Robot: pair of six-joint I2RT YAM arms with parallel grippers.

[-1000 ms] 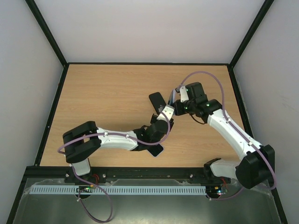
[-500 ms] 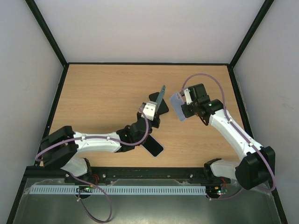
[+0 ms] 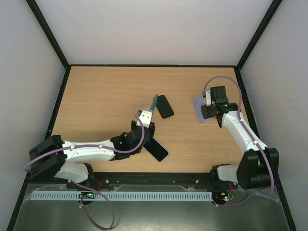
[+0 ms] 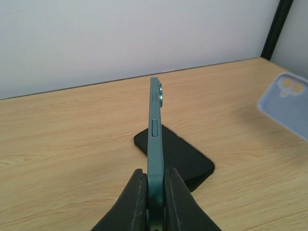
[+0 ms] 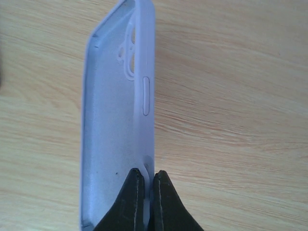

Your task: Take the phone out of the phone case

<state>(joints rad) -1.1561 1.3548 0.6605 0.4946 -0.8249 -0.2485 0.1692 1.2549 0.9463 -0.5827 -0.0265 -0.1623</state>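
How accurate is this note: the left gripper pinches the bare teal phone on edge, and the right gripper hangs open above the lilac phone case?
One detail is wrong. The right gripper is not open above the lilac phone case. Its jaws are shut on the edge of the empty case, as the right wrist view shows. The rest stands: the left gripper pinches the bare teal phone on edge.

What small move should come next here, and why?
Probably lower the green phone onto the table: it is already out, pinched edge-on in the left fingers, while the right fingers hold the empty lavender case well apart.
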